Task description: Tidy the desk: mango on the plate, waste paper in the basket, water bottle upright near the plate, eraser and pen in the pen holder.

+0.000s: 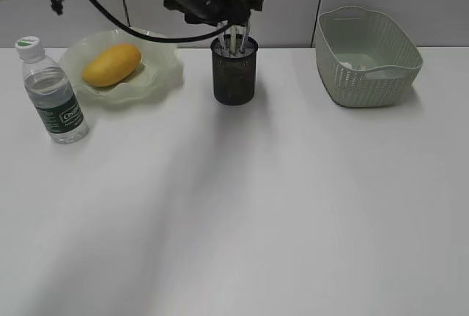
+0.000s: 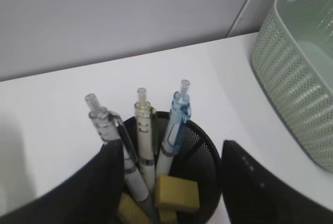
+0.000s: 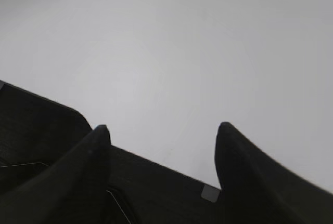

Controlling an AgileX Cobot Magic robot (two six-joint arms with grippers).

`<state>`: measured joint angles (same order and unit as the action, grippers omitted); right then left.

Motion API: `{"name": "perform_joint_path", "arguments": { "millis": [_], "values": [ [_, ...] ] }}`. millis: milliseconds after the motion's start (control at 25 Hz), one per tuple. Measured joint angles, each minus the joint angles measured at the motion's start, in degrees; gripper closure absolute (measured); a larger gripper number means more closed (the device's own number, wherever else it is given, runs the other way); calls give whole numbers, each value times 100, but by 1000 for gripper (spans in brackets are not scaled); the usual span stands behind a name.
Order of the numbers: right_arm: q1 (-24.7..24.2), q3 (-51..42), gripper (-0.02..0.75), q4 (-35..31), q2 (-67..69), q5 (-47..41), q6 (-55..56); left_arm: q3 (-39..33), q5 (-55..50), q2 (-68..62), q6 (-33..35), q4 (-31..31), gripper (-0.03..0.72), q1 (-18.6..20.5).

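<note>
Black wire-mesh pen holder point(image 2: 200, 174) sits between my left fingers point(image 2: 112, 182), spread apart, its base cut off; right fingers point(image 3: 99, 146) spread too.

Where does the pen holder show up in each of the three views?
Exterior: pen holder stands upper centre, under the left gripper.
Left wrist: pen holder at bottom centre, between the open jaws, pens and yellow erasers inside.
Right wrist: not in it; only bare desk.
Shared landmark: the basket to the holder's right, also in the left wrist view.

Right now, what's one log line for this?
left end effector: open over pen holder | pens, eraser: inside | mango: on plate
</note>
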<state>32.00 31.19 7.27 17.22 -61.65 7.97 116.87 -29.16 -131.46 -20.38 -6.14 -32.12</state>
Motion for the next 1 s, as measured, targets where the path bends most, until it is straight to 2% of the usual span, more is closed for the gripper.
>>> {"name": "perform_joint_path", "arguments": {
  "millis": [280,440,600,840,1000],
  "values": [
    [0,0,240,0,0,0,0,0,-2304,923,87,230,239,0],
    [0,0,240,0,0,0,0,11,-3698,1497,617,341,239,-39],
    [0,-17,240,0,0,0,0,-14,-4015,2010,1178,442,239,-166],
    [0,-19,240,0,0,0,22,-162,-4056,2688,1419,558,250,-405],
    [0,-67,240,0,0,-47,39,-822,-4056,3213,1532,546,274,-452]
  ]
}}
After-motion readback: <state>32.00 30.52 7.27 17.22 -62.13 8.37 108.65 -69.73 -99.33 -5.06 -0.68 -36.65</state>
